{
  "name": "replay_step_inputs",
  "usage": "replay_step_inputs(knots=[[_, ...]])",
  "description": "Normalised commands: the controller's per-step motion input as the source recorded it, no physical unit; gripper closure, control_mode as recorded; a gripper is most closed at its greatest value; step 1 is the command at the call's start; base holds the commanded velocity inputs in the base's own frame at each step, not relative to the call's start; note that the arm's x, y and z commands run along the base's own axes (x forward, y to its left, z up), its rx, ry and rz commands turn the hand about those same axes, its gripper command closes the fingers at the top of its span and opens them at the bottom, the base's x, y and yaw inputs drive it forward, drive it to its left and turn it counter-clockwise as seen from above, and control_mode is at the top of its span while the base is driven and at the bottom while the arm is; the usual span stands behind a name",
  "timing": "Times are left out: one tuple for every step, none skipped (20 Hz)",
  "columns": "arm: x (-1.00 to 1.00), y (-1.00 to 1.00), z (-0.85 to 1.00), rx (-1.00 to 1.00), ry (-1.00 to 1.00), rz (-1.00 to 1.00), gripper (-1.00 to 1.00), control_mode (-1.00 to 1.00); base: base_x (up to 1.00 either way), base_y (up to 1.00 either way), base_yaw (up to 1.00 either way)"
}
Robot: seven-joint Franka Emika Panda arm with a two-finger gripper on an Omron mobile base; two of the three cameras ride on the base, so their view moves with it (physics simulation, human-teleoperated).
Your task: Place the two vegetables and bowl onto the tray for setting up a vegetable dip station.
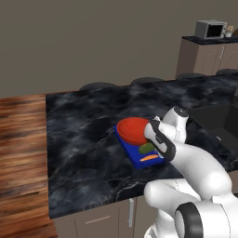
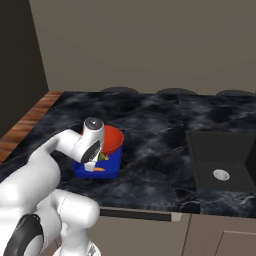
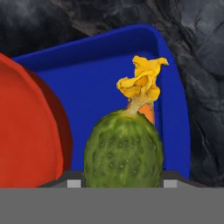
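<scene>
I hold the bumpy, oblong green pickle-like vegetable (image 3: 123, 151) between my gripper (image 3: 122, 183) jaws, clamped at its sides, over the flat, glossy blue tray (image 3: 96, 87). Best to lower gently and release beside the smooth red-orange bowl (image 3: 26, 131), clear of the tapered orange carrot piece (image 1: 149, 158).

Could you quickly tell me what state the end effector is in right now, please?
End effector: closed on the green vegetable, held over the blue tray beside the red bowl.
</scene>
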Motion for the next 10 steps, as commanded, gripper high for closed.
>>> replay_step_inputs(knots=[[0.13, 0.02, -0.13, 0.00, 0.00, 0.00, 1.00, -1.00, 0.00, 0.00, 0.00], [0.15, 0.01, -0.13, 0.00, 0.01, 0.00, 1.00, -1.00, 0.00, 0.00, 0.00], [0.15, 0.02, -0.13, 0.00, 0.00, 0.00, 1.00, -1.00, 0.00, 0.00, 0.00], [0.16, 0.01, -0.12, 0.00, 0.00, 0.01, 1.00, -1.00, 0.00, 0.00, 0.00], [0.17, 0.00, -0.11, 0.00, 0.00, 0.01, 1.00, -1.00, 0.00, 0.00, 0.00], [0.17, 0.00, -0.11, 0.00, 0.00, 0.01, 1.00, -1.00, 0.00, 0.00, 0.00], [0.17, 0.00, -0.11, 0.00, 0.00, 0.01, 1.00, -1.00, 0.00, 0.00, 0.00], [0.19, 0.01, -0.10, 0.00, 0.00, 0.02, 1.00, -1.00, 0.00, 0.00, 0.00], [0.19, 0.01, -0.10, 0.00, 0.00, 0.03, 1.00, -1.00, 0.00, 0.00, 0.00], [0.20, 0.02, -0.09, 0.00, 0.00, 0.04, 1.00, -1.00, 0.00, 0.00, 0.00]])
